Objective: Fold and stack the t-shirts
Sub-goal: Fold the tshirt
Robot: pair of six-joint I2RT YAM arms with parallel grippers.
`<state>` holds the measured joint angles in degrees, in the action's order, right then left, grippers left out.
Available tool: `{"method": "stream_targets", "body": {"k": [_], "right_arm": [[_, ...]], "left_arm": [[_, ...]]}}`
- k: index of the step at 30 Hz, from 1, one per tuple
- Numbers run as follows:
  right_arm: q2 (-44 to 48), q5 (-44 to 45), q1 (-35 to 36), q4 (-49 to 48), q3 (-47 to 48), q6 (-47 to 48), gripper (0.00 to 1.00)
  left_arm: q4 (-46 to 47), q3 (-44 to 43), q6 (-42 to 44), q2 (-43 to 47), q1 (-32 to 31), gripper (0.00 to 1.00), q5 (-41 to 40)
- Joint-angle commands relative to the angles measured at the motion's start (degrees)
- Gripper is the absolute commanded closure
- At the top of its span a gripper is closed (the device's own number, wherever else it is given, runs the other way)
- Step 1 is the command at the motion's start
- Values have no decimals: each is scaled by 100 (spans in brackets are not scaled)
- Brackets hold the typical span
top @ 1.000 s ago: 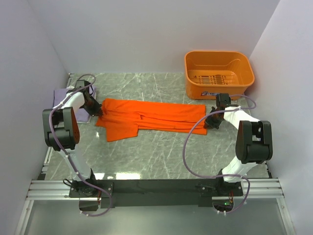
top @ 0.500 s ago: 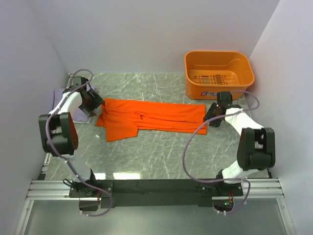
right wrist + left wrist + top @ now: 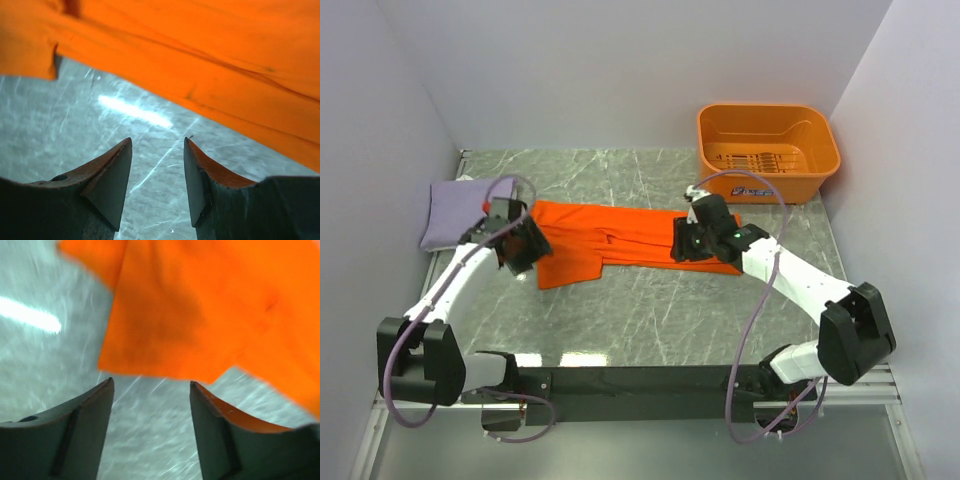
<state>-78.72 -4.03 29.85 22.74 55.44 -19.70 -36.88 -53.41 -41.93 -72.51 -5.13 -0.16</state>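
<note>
The orange t-shirt (image 3: 630, 240) lies flat on the marble table as a long band folded lengthwise, with one sleeve sticking out at its near left. The lavender t-shirt (image 3: 455, 213) rests folded at the far left edge. My left gripper (image 3: 527, 252) hovers at the orange shirt's left end. It is open (image 3: 151, 385) over bare table, with the orange cloth (image 3: 200, 305) just ahead. My right gripper (image 3: 682, 245) hangs over the shirt's right part. It too is open (image 3: 157, 142) above bare marble, the orange shirt's edge (image 3: 200, 55) beyond its tips.
An orange plastic basket (image 3: 767, 150) stands at the back right corner. White walls close in the table on the left, back and right. Bare marble (image 3: 660, 320) stretches between the shirt and the arm bases.
Both grippers have opened and let go of the orange shirt's ends. The left arm swung toward the shirt's near left; the right arm moved left along the shirt.
</note>
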Motion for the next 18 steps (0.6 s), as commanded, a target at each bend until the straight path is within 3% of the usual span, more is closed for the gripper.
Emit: {"method": "stream_targets", "body": {"k": [1,18], "right_arm": [[-117,34,258,-33,353,432,47],[480,333,346,116,-341,582,48]], "left_arm": [[41,584,-306,105,-295,34,-335],[498,885,-553,-1089,-569,47,-950]]}}
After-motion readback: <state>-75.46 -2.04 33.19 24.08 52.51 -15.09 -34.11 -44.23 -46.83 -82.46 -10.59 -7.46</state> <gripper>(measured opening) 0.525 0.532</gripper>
